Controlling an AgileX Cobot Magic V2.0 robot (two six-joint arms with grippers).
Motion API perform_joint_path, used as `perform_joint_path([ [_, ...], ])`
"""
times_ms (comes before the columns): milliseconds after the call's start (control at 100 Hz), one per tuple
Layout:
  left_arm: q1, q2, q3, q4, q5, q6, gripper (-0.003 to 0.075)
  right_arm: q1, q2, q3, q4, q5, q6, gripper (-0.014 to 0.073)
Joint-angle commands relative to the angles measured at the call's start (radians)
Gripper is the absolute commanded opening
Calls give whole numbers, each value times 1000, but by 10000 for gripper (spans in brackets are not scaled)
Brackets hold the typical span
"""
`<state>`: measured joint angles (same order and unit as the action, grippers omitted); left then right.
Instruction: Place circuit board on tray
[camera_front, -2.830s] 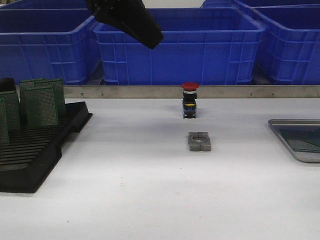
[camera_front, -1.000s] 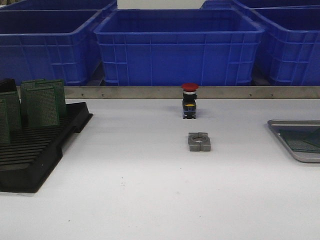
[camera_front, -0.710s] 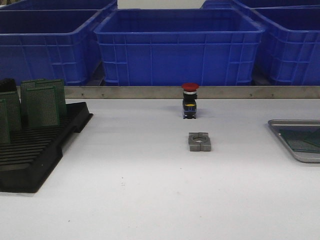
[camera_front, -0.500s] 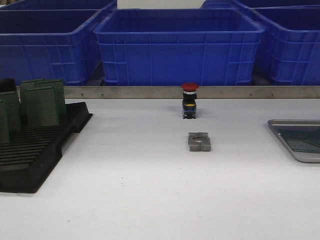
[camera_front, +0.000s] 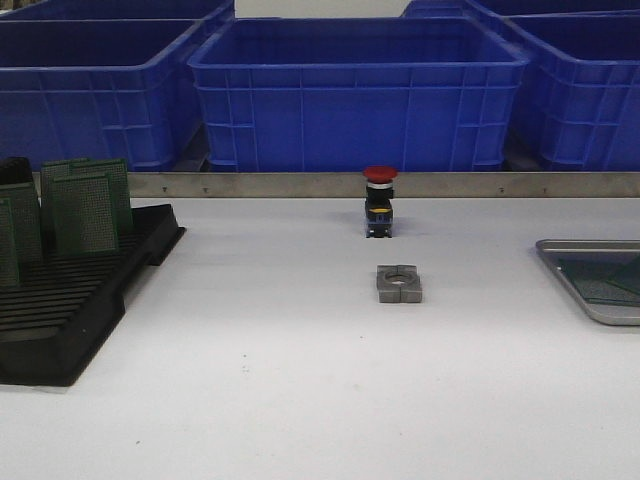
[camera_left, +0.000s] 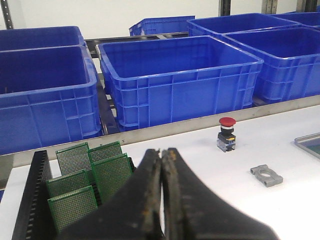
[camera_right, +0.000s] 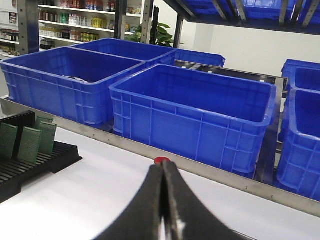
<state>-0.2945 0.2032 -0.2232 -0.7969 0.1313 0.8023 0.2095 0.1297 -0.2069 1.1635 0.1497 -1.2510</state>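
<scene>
Progress: green board seen lying in tray (camera_front: 590, 281) at front view's right edge, task judged near done | left gripper (camera_left: 162, 165) and right gripper (camera_right: 164, 176): fingers pressed together, empty | Count: five circuit boards (camera_left: 111, 172) upright in black rack (camera_front: 70, 310), one red button (camera_front: 379, 200), one metal clamp (camera_front: 399, 283).

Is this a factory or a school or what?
Probably a factory or electronics workshop. Big blue plastic bins line the back of the white table, green circuit boards stand in a black slotted rack, and a red push-button switch sits nearby. Stocked shelves show in the right wrist view.
</scene>
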Motion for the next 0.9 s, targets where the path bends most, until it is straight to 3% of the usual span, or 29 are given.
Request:
perform_joint_path([
  [0, 4, 6, -10, 26, -108, -30, -20, -1, 9, -27, 11, -24, -10, -62],
  [170, 118, -50, 45, 400, -116, -515, -20, -1, 9, -27, 11, -24, -10, -62],
  [300, 211, -110, 126, 634, -107, -752, -20, -1, 9, -27, 11, -24, -10, -62],
  [430, 224, -207, 240, 797, -113, -929, -20, -1, 9, -27, 11, -24, -10, -62],
  [520, 224, -238, 268, 823, -50, -959, -20, -1, 10, -27, 11, -25, -10, -62],
  [890, 224, -240, 274, 849, -3, -955, -20, -1, 10, -27, 11, -19, -10, -62],
])
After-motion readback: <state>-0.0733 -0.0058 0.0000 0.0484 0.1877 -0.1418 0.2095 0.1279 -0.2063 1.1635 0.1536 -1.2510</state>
